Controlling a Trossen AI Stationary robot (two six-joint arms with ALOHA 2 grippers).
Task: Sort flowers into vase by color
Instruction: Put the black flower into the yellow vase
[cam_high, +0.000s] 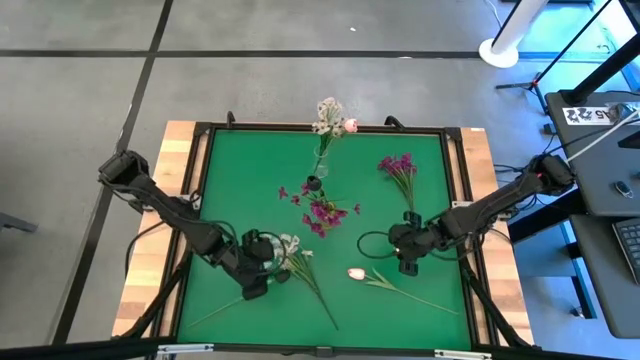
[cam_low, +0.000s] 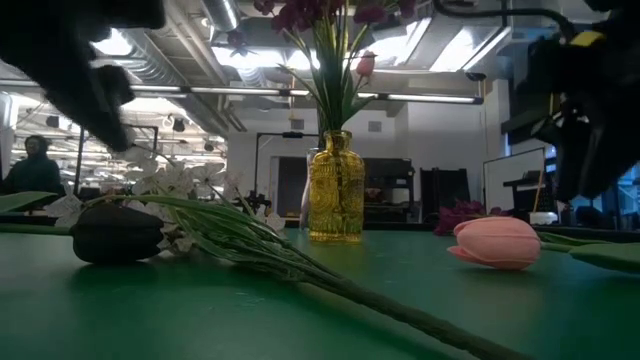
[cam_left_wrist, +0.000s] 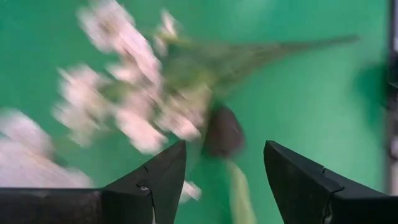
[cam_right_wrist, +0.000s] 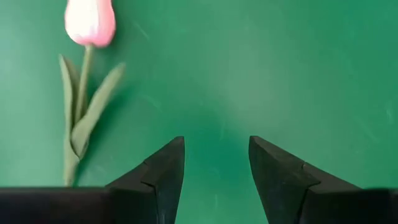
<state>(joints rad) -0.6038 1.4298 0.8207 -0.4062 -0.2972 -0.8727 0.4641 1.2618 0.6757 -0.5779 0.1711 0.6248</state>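
A white-blossom spray (cam_high: 291, 248) lies on the green mat, its stem running toward the near edge. My left gripper (cam_high: 266, 268) hovers open over its blossoms (cam_left_wrist: 134, 106), above a dark bud (cam_left_wrist: 222, 130). A pink tulip (cam_high: 357, 272) lies flat near the front. My right gripper (cam_high: 405, 264) stands open over bare mat beside the tulip (cam_right_wrist: 90, 22). An amber glass vase (cam_low: 335, 190) stands mid-table with green stems in it and magenta blossoms (cam_high: 322, 210) by its mouth. Another magenta bunch (cam_high: 400, 168) lies at the right.
A white spray with a pink bud (cam_high: 330, 118) sits at the mat's far edge. A raised dark frame (cam_high: 455, 200) borders the mat. Bare mat lies between the two grippers and at the left.
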